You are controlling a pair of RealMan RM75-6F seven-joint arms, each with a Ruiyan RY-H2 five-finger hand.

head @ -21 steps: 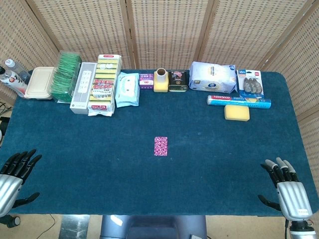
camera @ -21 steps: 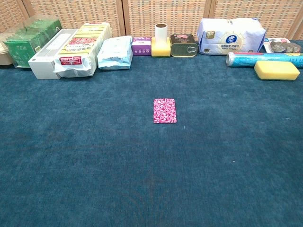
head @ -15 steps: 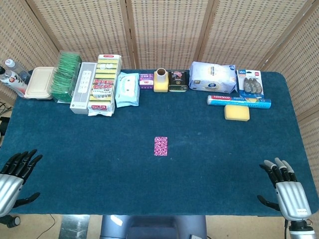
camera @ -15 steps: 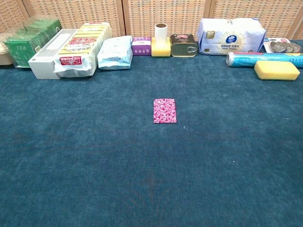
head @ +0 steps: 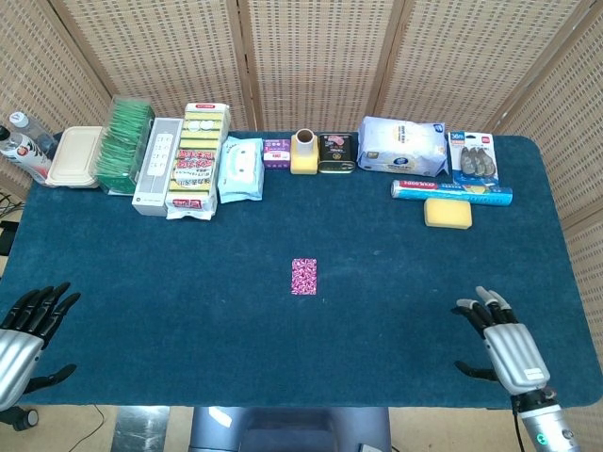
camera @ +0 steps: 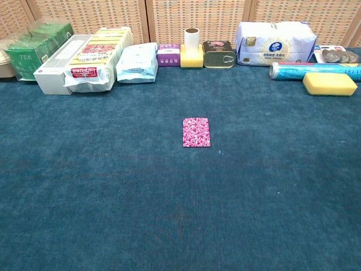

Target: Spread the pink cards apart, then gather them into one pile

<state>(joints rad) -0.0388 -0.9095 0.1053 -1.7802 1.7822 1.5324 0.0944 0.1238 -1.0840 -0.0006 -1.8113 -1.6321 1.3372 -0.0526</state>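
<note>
Head view shows the pink cards (head: 303,276) stacked mid-table; my left hand (head: 23,334) and right hand (head: 504,341) hover empty, fingers spread

Both hands share one build. The left hand (head: 24,337) has a ribbed silver-grey metal back and slim black fingers (head: 42,306). The right hand (head: 504,344) has the same ribbed silver shell, with fingers silver on top and black beneath. Below its wrist sits a silver-grey cuff bearing a small green mark.
</note>
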